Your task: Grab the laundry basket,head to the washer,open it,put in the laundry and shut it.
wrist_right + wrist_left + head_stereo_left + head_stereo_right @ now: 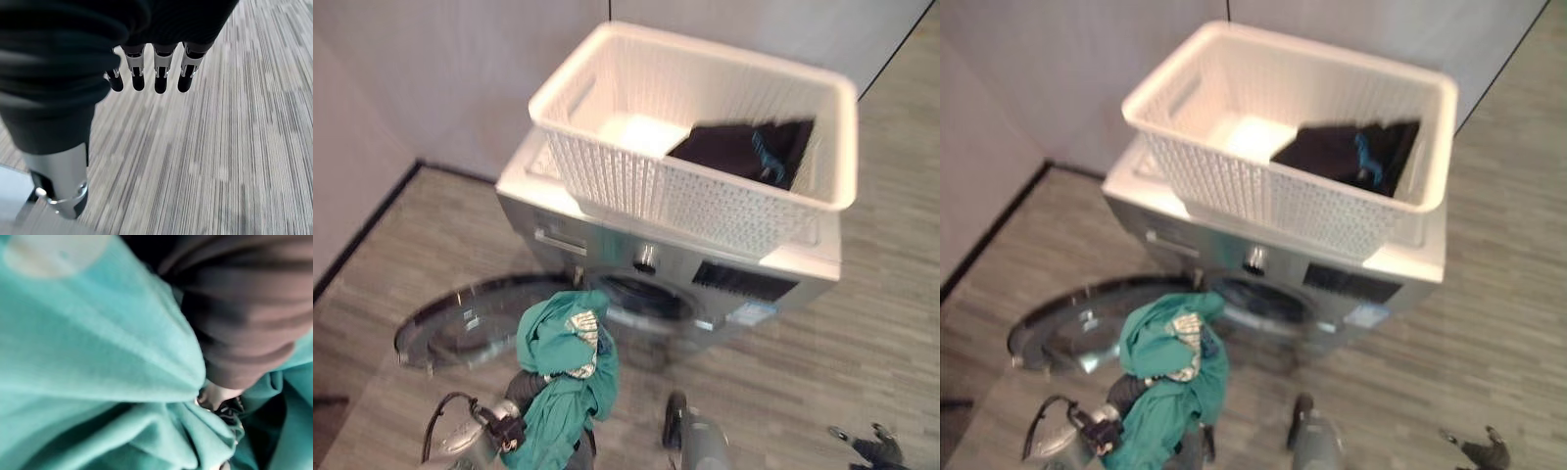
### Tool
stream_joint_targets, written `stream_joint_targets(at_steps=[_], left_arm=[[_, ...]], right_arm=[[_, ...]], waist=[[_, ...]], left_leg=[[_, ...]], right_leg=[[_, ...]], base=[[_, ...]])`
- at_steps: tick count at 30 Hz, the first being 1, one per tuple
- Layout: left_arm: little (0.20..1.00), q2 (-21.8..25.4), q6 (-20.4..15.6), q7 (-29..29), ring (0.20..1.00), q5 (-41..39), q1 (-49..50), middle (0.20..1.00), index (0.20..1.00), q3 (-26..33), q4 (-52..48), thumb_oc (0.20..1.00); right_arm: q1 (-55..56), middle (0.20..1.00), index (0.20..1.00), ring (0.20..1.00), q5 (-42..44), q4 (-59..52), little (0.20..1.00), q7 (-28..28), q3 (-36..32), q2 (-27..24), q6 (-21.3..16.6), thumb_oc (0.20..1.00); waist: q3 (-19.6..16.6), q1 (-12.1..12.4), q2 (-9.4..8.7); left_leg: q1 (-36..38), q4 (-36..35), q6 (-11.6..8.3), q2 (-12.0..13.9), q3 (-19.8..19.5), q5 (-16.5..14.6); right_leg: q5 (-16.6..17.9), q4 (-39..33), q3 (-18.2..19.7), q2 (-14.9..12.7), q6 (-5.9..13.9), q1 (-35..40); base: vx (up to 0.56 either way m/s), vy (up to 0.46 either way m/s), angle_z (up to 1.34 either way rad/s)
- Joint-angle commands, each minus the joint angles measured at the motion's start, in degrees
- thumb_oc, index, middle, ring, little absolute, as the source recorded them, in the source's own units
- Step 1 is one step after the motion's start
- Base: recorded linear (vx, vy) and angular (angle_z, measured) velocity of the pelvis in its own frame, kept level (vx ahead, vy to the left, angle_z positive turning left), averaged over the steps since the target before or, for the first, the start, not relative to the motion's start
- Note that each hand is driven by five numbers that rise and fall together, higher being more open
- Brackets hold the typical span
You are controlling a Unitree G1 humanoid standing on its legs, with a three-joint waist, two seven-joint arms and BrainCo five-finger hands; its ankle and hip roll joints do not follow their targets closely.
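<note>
A white laundry basket (705, 196) stands on top of the silver washer (558, 230), with a dark garment (744, 147) lying in its right half. The washer's round door (470, 318) is swung open to the left, and the drum opening (651, 297) shows dark behind it. My left hand (521, 394) holds a teal garment (563, 377) bunched up just in front of that opening; the cloth (98, 357) gathers in folds round the hand and covers most of it. Low beside it, my right hand (156, 73) hangs over the floor with straight fingers, holding nothing.
Grey walls (431, 78) close in behind the washer and on the left. Striped grey flooring (862, 343) spreads to the right and in front of the washer. The open door takes up the floor space at the washer's front left.
</note>
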Motion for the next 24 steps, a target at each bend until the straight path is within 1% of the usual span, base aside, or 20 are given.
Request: stream_joint_targets(at_steps=[1, 2, 3, 4, 7, 10, 11, 12, 13, 14, 15, 18, 22, 23, 24], left_arm=[[0.2, -2.3, -4.6, 2.8, 0.2, 4.1, -3.8, 0.2, 0.2, -0.3, -0.9, 0.2], [0.2, -3.6, -4.8, 4.3, 0.2, 4.7, -4.7, 0.2, 0.2, -1.0, 0.1, 0.2], [0.2, -6.3, -4.9, 6.1, 0.2, 5.4, -7.2, 0.2, 0.2, -2.1, 2.6, 0.2], [0.2, -6.4, -4.9, 6.1, 0.2, 5.5, -7.3, 0.2, 0.2, -2.1, 2.7, 0.2], [0.2, -9.9, -6.3, 10.1, 0.2, 8.1, -12.2, 0.2, 0.2, -2.7, 6.4, 0.2], [0.2, -14.0, -7.5, 14.5, 0.2, 9.5, -18.0, 0.2, 0.2, -2.5, 11.6, 0.2], [0.2, -15.0, -7.8, 15.7, 0.2, 10.0, -19.6, 0.2, 0.2, -2.2, 13.2, 0.2], [0.2, -15.0, -7.8, 15.7, 0.2, 10.0, -19.6, 0.2, 0.2, -2.2, 13.2, 0.2], [0.2, -16.8, -8.4, 17.9, 0.2, 10.9, -22.8, 0.2, 0.2, -1.8, 16.0, 0.2], [0.2, -16.8, -8.4, 17.9, 0.2, 10.9, -22.8, 0.2, 0.2, -1.8, 16.1, 0.2], [0.2, -19.1, -8.9, 20.5, 0.2, 11.0, -26.4, 0.2, 0.2, -1.5, 20.2, 0.2], [0.2, -22.0, -10.0, 24.2, 0.2, 12.2, -32.5, 0.2, 0.2, -0.7, 26.1, 0.2], [0.2, -25.6, -11.5, 28.3, 0.2, 11.6, -40.0, 0.2, 0.2, 1.1, 34.9, 0.2], [0.2, -26.9, -12.2, 30.6, 0.2, 11.4, -43.2, 0.2, 0.2, 2.6, 39.4, 0.2], [0.2, -26.9, -12.2, 30.6, 0.2, 11.4, -43.3, 0.2, 0.2, 2.6, 39.5, 0.2]], right_arm=[[-1.5, 1.0, 1.0, 1.0, -0.8, -2.5, 1.0, -0.7, 2.6, -1.6, -1.5, 1.0], [-1.3, 1.0, 1.0, 1.0, -0.9, -3.5, 1.0, -0.8, 3.0, -1.4, -1.5, 1.0], [-1.9, 1.0, 1.0, 1.0, -0.6, -4.5, 1.0, -1.5, 4.0, -0.7, -1.6, 1.0], [-2.0, 1.0, 1.0, 1.0, -0.6, -4.5, 1.0, -1.5, 4.0, -0.7, -1.6, 1.0], [-2.8, 1.0, 1.0, 1.0, -1.6, -7.9, 1.0, -2.4, 6.4, 0.2, -1.5, 1.0], [-2.4, 1.0, 1.0, 1.0, -2.7, -11.7, 1.0, -2.9, 8.7, 0.9, -1.5, 1.0], [-2.1, 1.0, 1.0, 1.0, -3.0, -13.1, 1.0, -2.9, 9.1, 1.1, -1.5, 1.0], [-2.1, 1.0, 1.0, 1.0, -3.0, -13.1, 1.0, -2.9, 9.1, 1.1, -1.5, 1.0], [-1.7, 1.0, 1.0, 1.0, -3.3, -13.8, 1.0, -2.9, 9.9, 1.2, -1.5, 1.0], [-1.7, 1.0, 1.0, 1.0, -3.3, -13.8, 1.0, -2.9, 9.9, 1.2, -1.5, 1.0], [-2.0, 1.0, 1.0, 1.0, -3.0, -13.3, 1.0, -3.0, 11.1, 1.9, -1.5, 1.0], [-3.3, 1.0, 1.0, 1.0, -3.0, -12.7, 1.0, -3.4, 13.3, 2.5, -1.3, 1.0], [-5.5, 1.0, 1.0, 1.0, -2.5, -12.5, 1.0, -3.8, 16.7, 3.4, -1.8, 1.0], [-6.7, 1.0, 1.0, 1.0, -2.1, -12.7, 1.0, -4.0, 18.5, 3.9, -2.2, 1.0], [-6.8, 1.0, 1.0, 1.0, -2.1, -12.7, 1.0, -4.0, 18.6, 3.9, -2.2, 1.0]], waist=[[-0.1, -1.2, -1.23], [0.6, -1.3, -1.19], [1.8, -1.6, -1.16], [1.7, -1.6, -1.15], [3.2, -2.3, -1.28], [4.3, -3.3, -1.73], [4.5, -3.6, -1.88], [4.5, -3.6, -1.88], [4.8, -4.2, -2.12], [4.8, -4.2, -2.11], [5.0, -4.9, -2.42], [5.2, -5.8, -3.05], [5.2, -7.1, -4.08], [5.2, -7.7, -4.9], [5.1, -7.7, -4.88]], left_leg=[[-2.4, 5.3, 0.33, -1.8, 0.5, 0.4], [-3.4, 5.9, 0.45, -1.7, 0.4, 0.3], [-4.9, 6.4, 0.63, -1.8, 0.3, 0.2], [-5.0, 6.4, 0.63, -1.8, 0.3, 0.2], [-7.5, 8.0, 1.05, -1.9, 0.2, -0.4], [-9.7, 10.6, 1.45, -1.7, 0.6, -1.7], [-10.3, 11.1, 1.56, -1.7, 0.7, -2.1], [-10.3, 11.1, 1.56, -1.7, 0.7, -2.1], [-10.9, 11.5, 1.79, -1.7, 0.8, -2.5], [-10.9, 11.5, 1.8, -1.7, 0.8, -2.5], [-10.9, 12.3, 1.53, -1.6, 0.8, -4.4], [-12.5, 13.5, 1.61, -1.5, 1.5, -5.2], [-15.2, 16.6, 1.69, -0.6, 2.3, -6.9], [-16.7, 18.8, 1.66, 0.0, 2.5, -7.9], [-16.8, 18.9, 1.66, 0.0, 2.5, -8.0]], right_leg=[[7.5, -9.0, -1.4, 1.5, 1.88, 3.2], [7.4, -8.0, -1.3, 1.4, 1.79, 1.9], [7.3, -6.5, -1.0, 1.3, 1.74, -0.3], [7.3, -6.4, -1.0, 1.3, 1.74, -0.4], [7.4, -4.3, 0.2, 1.1, 1.68, -3.9], [7.6, -3.0, 1.3, 1.0, 1.63, -6.3], [7.6, -2.9, 1.7, 1.1, 1.54, -6.8], [7.6, -2.9, 1.7, 1.1, 1.54, -6.8], [7.7, -2.9, 2.5, 1.3, 1.42, -7.7], [7.7, -2.9, 2.5, 1.3, 1.42, -7.7], [6.8, -2.8, 3.5, 1.5, 1.93, -8.0], [7.2, -3.0, 4.5, 1.6, 1.99, -9.7], [7.1, -1.6, 6.0, 2.1, 1.72, -12.7], [6.9, -0.6, 6.8, 2.6, 1.56, -14.2], [6.8, -0.6, 6.8, 2.6, 1.56, -14.3]], base=[[-0.06, -0.014, 0.18], [-0.04, 0.009, 0.3], [-0.04, 0.009, 0.24], [-0.03, 0.026, 0.0], [-0.03, 0.026, -0.04], [0.0, 0.029, -0.11], [0.0, 0.014, -0.05], [0.03, 0.02, -0.07], [0.03, 0.02, -0.11], [0.12, 0.06, -0.12], [0.1, 0.059, -0.13], [0.04, 0.055, -0.17], [0.02, 0.028, -0.19], [0.01, 0.016, -0.32], [0.0, 0.012, -0.28]])
